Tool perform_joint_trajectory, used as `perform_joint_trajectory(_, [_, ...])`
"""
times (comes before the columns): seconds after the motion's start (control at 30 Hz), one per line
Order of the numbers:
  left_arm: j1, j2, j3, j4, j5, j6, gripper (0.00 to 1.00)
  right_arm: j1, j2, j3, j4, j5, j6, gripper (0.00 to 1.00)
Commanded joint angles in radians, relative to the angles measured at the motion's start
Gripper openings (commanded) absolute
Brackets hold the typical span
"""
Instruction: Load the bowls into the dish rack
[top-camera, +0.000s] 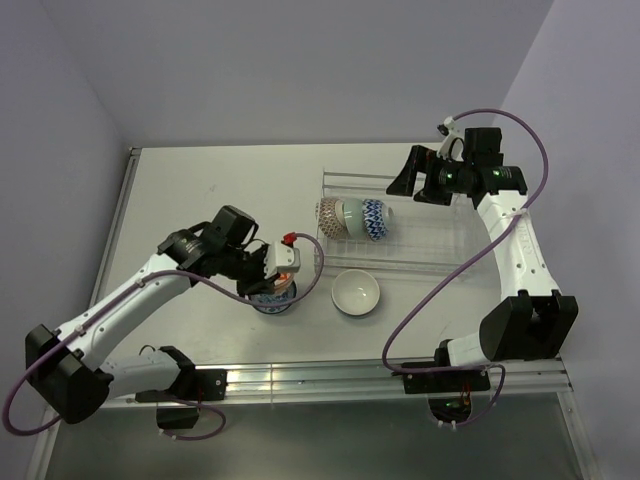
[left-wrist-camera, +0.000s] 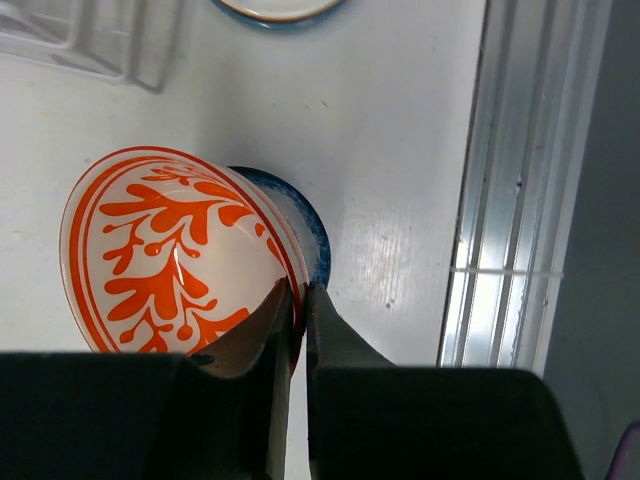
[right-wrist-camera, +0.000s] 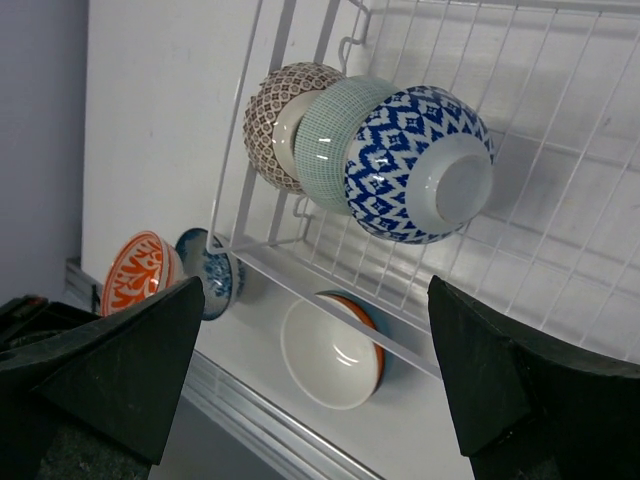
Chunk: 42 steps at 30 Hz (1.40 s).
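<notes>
Left gripper (left-wrist-camera: 300, 292) pinches orange-patterned bowl (left-wrist-camera: 170, 255) at rim; right gripper (top-camera: 412, 180) spread wide, empty. We see 3 bowls (top-camera: 351, 217) in dish rack (top-camera: 450, 245), 3 outside.

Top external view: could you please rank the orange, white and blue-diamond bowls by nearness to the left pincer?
1. orange bowl, gripped in the left pincer.
2. white bowl, on the table, rightward.
3. blue-diamond bowl, in the dish rack.

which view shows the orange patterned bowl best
Left wrist: the orange bowl is large, pattern clear, rim pinched by the left pincer. Top external shows it tiny, partly hidden; right wrist shows it small, far off.
</notes>
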Motion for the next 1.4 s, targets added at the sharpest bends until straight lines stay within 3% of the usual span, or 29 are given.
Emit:
perform_joint_trajectory(0.0, [0.001,-0.072,0.072,0.155,-0.025,-0.145,0.00,-0.005,-0.005,-0.029,0.069,-0.003,0.117,1.00])
perform_joint_trajectory(0.13, [0.001,-0.124,0.094,0.287,-0.102,-0.223,0.00,-0.005,-0.034,-0.044,0.085,-0.035,0.168,1.00])
perform_joint_trajectory(0.3, [-0.011,-0.117,0.129,0.472,-0.186,-0.271,0.00,0.002,-0.087,-0.092,0.174,-0.184,0.253,1.00])
perform_joint_trajectory(0.5, [-0.077,-0.023,0.163,0.608,-0.258,-0.243,0.00,0.093,-0.117,-0.098,0.198,-0.130,0.280,1.00])
perform_joint_trajectory(0.77, [-0.157,0.083,0.220,0.691,-0.321,-0.228,0.00,0.138,-0.099,-0.096,0.223,-0.204,0.383,1.00])
perform_joint_trajectory(1.37, [-0.232,0.195,0.307,0.771,-0.384,-0.236,0.00,0.281,0.021,-0.029,0.206,-0.189,0.375,1.00])
